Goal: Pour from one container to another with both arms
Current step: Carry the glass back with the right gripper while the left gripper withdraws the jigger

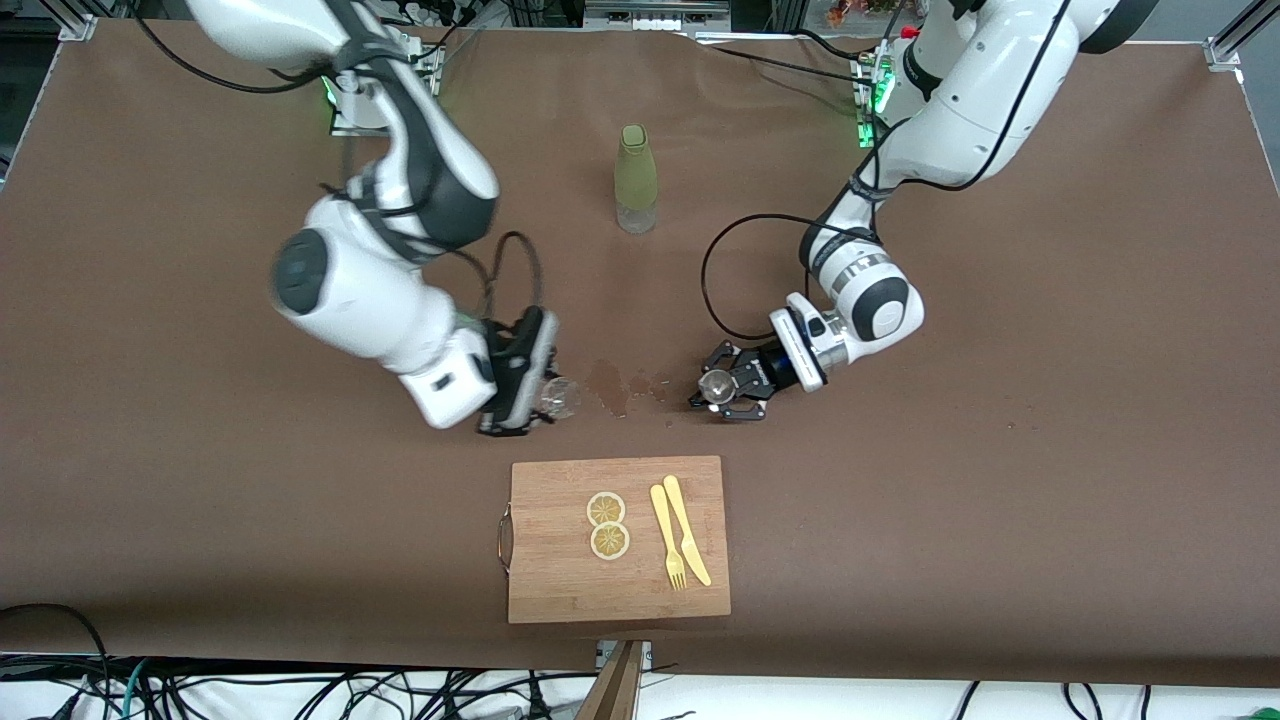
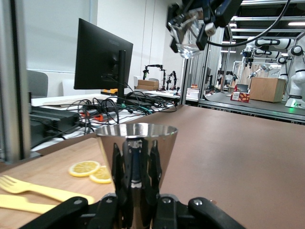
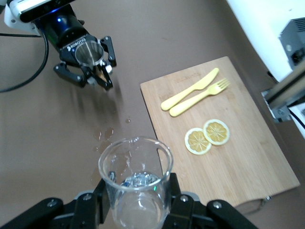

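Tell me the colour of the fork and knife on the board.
Pale yellow fork and knife; right wrist view.

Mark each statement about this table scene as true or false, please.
1. The left gripper holds a metal cup. True.
2. The right gripper holds a fork. False: it holds a clear glass; the fork lies on the board.
3. Two lemon slices lie on the board. True.
4. The bottle lies on its side. False: it stands upright.
5. Wet spots mark the table between the grippers. True.
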You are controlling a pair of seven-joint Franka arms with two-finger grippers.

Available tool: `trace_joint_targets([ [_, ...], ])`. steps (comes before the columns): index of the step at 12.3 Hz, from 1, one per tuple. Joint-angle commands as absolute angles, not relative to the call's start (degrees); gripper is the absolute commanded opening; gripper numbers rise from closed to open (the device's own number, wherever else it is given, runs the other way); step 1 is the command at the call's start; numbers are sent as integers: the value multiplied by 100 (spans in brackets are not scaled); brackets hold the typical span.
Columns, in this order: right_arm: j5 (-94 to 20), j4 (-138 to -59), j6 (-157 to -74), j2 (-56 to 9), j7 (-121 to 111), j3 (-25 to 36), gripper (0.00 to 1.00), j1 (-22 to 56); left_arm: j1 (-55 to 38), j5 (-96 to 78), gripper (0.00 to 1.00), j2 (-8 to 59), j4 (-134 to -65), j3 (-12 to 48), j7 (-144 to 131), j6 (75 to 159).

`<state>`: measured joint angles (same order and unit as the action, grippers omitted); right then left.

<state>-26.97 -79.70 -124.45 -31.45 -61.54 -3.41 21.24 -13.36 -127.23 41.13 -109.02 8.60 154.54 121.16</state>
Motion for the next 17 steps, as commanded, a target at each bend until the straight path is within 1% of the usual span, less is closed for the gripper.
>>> trace_joint_targets([
  [1,-3504,-8857,-12463,-2515,-7071,-510,11,1496,-933,-12306,0,3736,-11241,923,15338,12015],
  [4,-4392,-9648,-12454,-2040,-8231,-510,14,855,-564,-11884,0,3534,-11416,932,15092,11752],
  [5,-4629,-9824,-12437,-2004,-8696,-510,15,618,-423,-11735,0,3455,-11452,932,14995,11655],
  [8,-5245,-10247,-12349,-2013,-10182,-510,15,11,7,-11331,0,3437,-11540,932,14915,11313],
  [12,-6554,-10914,-11857,-2232,-12580,-483,15,-868,842,-10374,0,3533,-11549,923,14617,10768],
  [14,-6601,-11013,-11761,-2582,-13802,-475,15,-1229,1333,-9794,0,3629,-11514,905,14441,10425],
  [15,-6592,-11030,-11499,-2688,-14156,-466,15,-1404,1588,-9504,0,3699,-11479,905,14440,10311],
  [17,-6592,-11179,-11338,-2899,-14797,-448,16,-1642,2089,-8898,0,3822,-11365,897,14440,10100],
])
